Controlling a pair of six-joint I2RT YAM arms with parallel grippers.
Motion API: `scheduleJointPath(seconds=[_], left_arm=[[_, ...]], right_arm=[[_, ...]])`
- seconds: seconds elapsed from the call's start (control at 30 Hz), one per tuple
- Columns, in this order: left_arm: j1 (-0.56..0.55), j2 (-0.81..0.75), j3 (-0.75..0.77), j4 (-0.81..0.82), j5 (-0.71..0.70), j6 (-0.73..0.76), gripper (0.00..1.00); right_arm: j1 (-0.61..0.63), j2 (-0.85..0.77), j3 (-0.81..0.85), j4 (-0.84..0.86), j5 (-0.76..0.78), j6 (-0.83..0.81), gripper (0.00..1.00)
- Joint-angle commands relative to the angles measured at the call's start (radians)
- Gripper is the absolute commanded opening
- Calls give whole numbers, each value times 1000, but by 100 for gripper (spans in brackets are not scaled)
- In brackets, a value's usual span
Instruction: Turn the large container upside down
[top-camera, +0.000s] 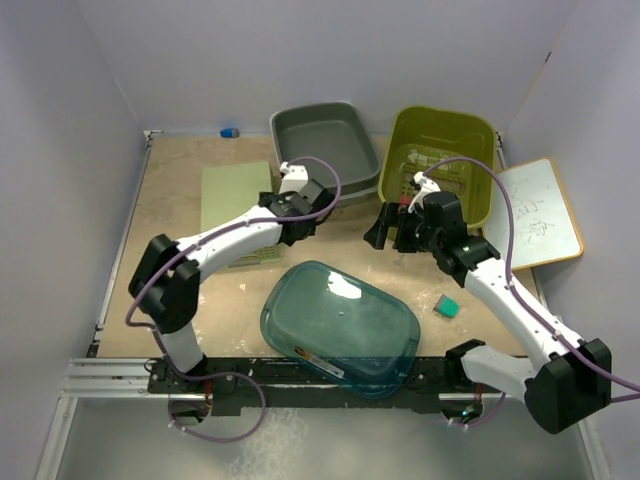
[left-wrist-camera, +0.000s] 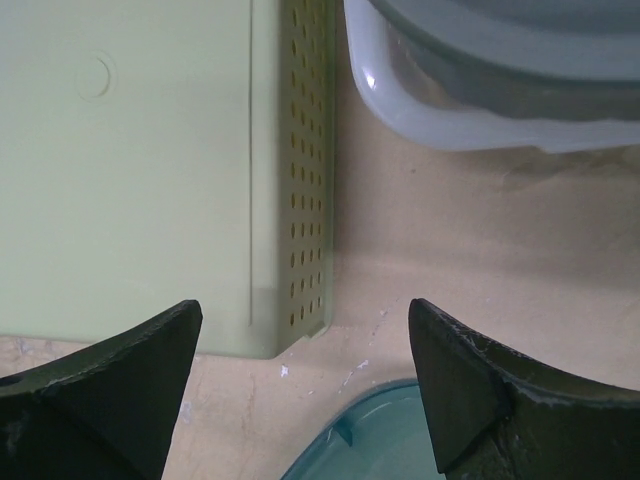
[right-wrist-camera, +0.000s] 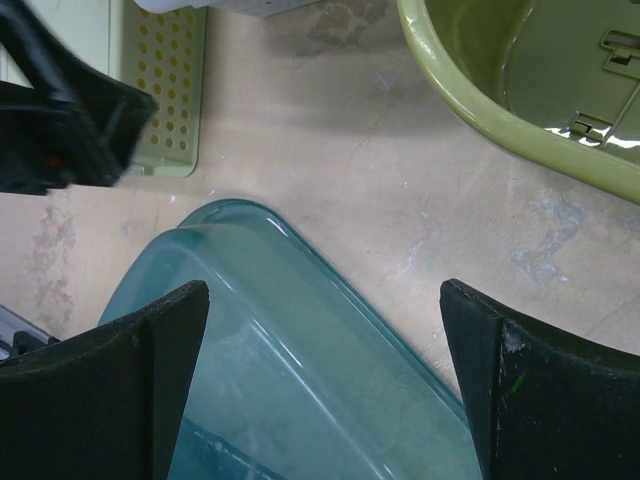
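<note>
The large teal see-through container (top-camera: 340, 325) lies at the near middle of the table with its rim down and its flat base up. In the right wrist view the container (right-wrist-camera: 300, 370) fills the lower half. Its far corner shows in the left wrist view (left-wrist-camera: 380, 440). My left gripper (top-camera: 303, 224) hangs open and empty just beyond the container's far left corner, its jaws wide apart in the left wrist view (left-wrist-camera: 305, 310). My right gripper (top-camera: 388, 235) is open and empty above the container's far right edge, also shown in the right wrist view (right-wrist-camera: 325, 290).
A light green perforated basket (top-camera: 237, 195) lies bottom up at the left. A grey tub (top-camera: 325, 140) and an olive tub (top-camera: 440, 160) stand at the back. A whiteboard (top-camera: 540, 210) leans at the right. A small teal block (top-camera: 447, 305) lies near the right arm.
</note>
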Motion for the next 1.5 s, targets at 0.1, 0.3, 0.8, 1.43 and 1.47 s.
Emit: scheduleJointPath(seconds=[0.1,0.3,0.8,1.43,1.47], left_arm=[[16,122,45,4,-116,13,73],[165,109,-33,49,-69,53,61],[564,209,54,143,86,226,56],[587,92,183,83,152,256,63],[565,50,177,79,137,256,65]], right_arm=[[-3,-38,16,-1,19,-12,100],[-3,-29,29,-3,19,-23,100],[-3,-3,45,-15,-2,-28,100],[-3,-31,66,-29,11,-18,100],[-3,-34,63,-28,14,-18,100]])
